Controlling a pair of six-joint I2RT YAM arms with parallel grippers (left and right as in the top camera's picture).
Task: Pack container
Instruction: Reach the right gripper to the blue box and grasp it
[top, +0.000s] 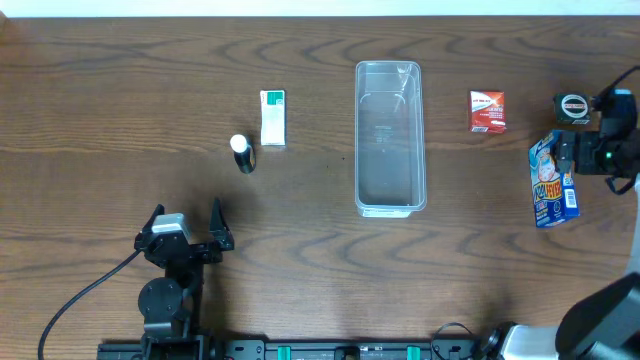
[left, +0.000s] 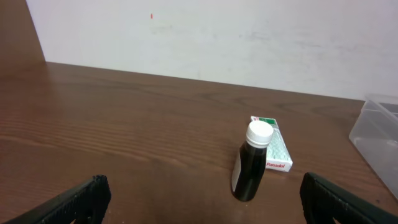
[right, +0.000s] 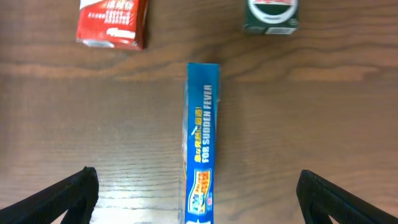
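Observation:
The clear container (top: 390, 195) stands empty in the middle of the table, and its corner shows in the left wrist view (left: 375, 118). My left gripper (top: 187, 217) is open and empty near the front left. A dark bottle with a white cap (top: 242, 153) and a green-and-white box (top: 272, 118) lie beyond it, and the left wrist view shows that bottle (left: 252, 163) and box (left: 278, 149) ahead of the open fingers (left: 205, 200). My right gripper (top: 563, 158) is open above a blue box (top: 553, 185), with its fingers (right: 199, 194) straddling the box (right: 202, 124) without touching.
A red box (top: 487, 111) lies right of the container and shows in the right wrist view (right: 112, 22). A square dark-green box (top: 573, 108) sits at the far right and also shows in the right wrist view (right: 270, 14). A cable runs along the front left.

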